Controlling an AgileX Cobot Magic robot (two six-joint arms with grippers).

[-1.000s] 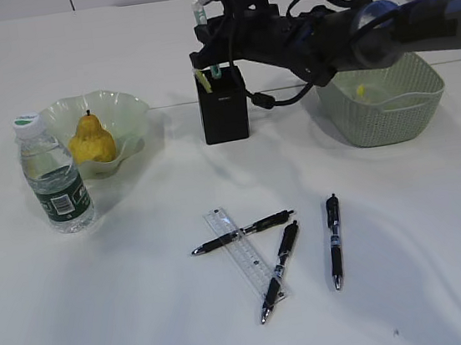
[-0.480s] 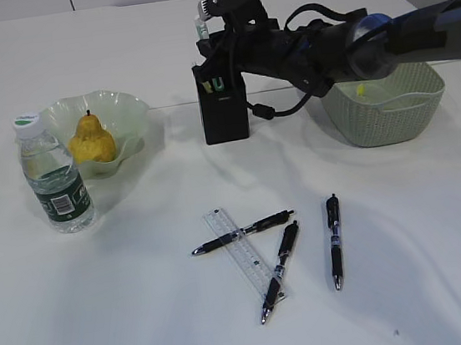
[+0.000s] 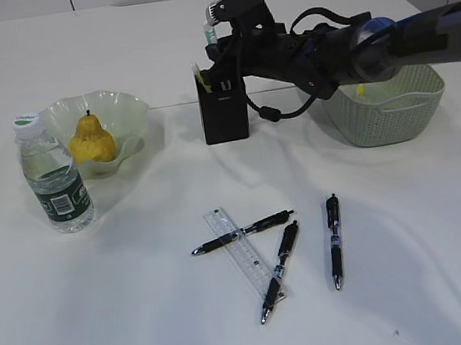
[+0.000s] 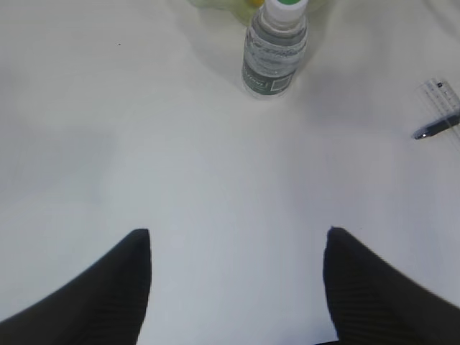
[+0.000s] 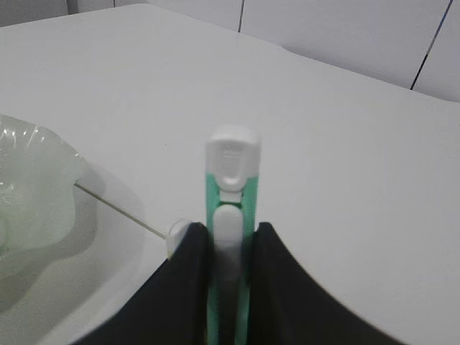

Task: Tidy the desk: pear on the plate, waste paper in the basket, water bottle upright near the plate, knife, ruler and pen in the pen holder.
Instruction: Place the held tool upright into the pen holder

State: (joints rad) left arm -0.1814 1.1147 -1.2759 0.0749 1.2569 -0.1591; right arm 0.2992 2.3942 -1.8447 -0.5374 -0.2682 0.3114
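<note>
The right gripper (image 3: 213, 44) is closed on the knife (image 5: 230, 215), a green and white utility knife held upright with its white cap upward; it hangs directly above the black pen holder (image 3: 223, 106), its lower end at or just inside the opening, which I judge to be the way to let it drop in standing. How deep it sits I cannot tell, because the arm hides the rim. The left gripper (image 4: 237, 287) is wide open and holds nothing; it hovers above bare counter (image 4: 144, 144), apart from everything, probably waiting so that it does not disturb the other arm. The pear (image 3: 91, 140) already lies on the pale green plate (image 3: 134, 108), and the water bottle (image 3: 54, 176) stands upright just beside the plate, so these two parts look finished. Something small and yellow shows in the green basket (image 3: 384, 120); it may be the waste paper, but it is too small to be sure. Near the front of the counter, the clear ruler (image 3: 243, 258) lies flat with two pens crossing over it (image 3: 243, 231) (image 3: 279, 270), and a third pen (image 3: 334, 240) lies a little to the right, apart from them. These four still must go into the holder.
</note>
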